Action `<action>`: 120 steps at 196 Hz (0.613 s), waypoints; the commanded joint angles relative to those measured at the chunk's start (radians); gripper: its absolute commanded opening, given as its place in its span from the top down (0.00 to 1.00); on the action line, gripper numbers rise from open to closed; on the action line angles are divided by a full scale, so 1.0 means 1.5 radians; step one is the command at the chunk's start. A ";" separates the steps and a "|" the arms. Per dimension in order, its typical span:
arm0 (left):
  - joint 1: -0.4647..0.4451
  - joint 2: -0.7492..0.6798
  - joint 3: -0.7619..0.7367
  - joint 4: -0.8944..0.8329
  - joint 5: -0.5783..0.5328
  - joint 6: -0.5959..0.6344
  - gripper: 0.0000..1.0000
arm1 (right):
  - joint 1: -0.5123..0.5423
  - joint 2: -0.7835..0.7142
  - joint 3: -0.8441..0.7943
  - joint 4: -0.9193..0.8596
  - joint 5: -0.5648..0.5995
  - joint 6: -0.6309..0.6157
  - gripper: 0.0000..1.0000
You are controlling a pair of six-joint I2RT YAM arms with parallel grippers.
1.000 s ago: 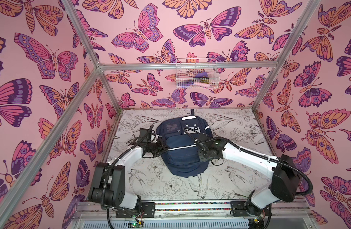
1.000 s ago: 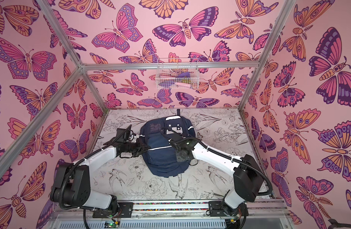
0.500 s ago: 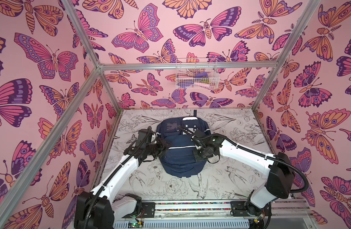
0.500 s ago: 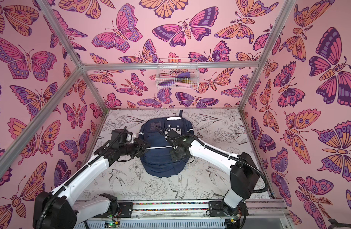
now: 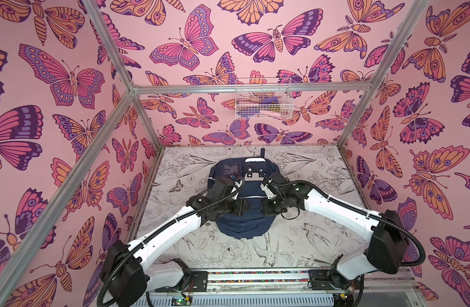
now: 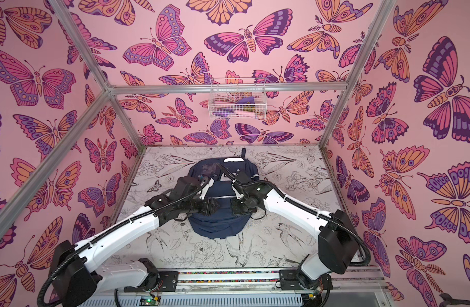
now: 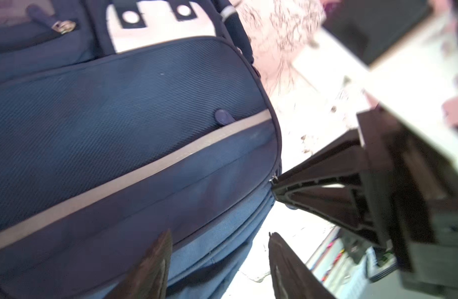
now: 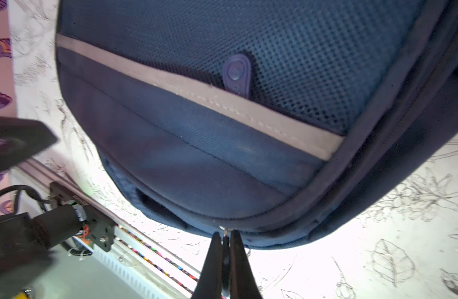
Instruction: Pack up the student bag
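The student bag (image 5: 241,226) (image 6: 215,226), navy with a white reflective stripe (image 8: 196,93) and a white patch (image 7: 158,28), lies flat mid-table. My left gripper (image 5: 244,208) (image 7: 218,240) stands open just above the bag's lower front pocket, with nothing between its fingers. Facing it, my right gripper (image 5: 264,210) (image 8: 224,234) is shut on a small metal zip pull (image 7: 274,178) at the bag's side seam. A rubber zip tab (image 8: 237,75) rests beside the stripe. Both wrists hide the bag's middle in both top views.
A white wire basket (image 5: 263,102) holding small items hangs on the back wall. The floral-print table (image 5: 321,172) surrounds the bag. A metal rail (image 5: 255,273) with the arm bases runs along the front edge. Butterfly-patterned walls close in three sides.
My left gripper has opened and swung from the bag's left side across to its middle, facing the right gripper. The right gripper stays shut at the zip and has barely shifted.
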 commanded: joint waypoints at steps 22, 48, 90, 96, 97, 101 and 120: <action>-0.017 0.058 -0.008 0.055 -0.062 0.136 0.38 | 0.003 -0.038 -0.014 0.021 -0.043 0.019 1.00; -0.027 0.092 -0.001 0.067 -0.031 0.161 0.38 | 0.003 -0.051 -0.025 0.026 -0.044 0.030 1.00; -0.039 0.081 -0.033 0.119 -0.011 0.178 0.40 | 0.002 -0.072 -0.050 0.045 -0.026 0.056 1.00; -0.039 0.074 -0.037 0.125 -0.011 0.180 0.40 | 0.003 -0.073 -0.053 0.046 -0.025 0.059 1.00; -0.039 0.073 -0.038 0.126 -0.011 0.179 0.40 | 0.002 -0.073 -0.053 0.046 -0.024 0.059 1.00; -0.039 0.068 -0.042 0.128 -0.010 0.180 0.39 | 0.002 -0.073 -0.055 0.047 -0.023 0.060 1.00; -0.040 0.035 -0.065 0.136 0.005 0.197 0.37 | 0.000 -0.074 -0.062 0.057 -0.022 0.069 1.00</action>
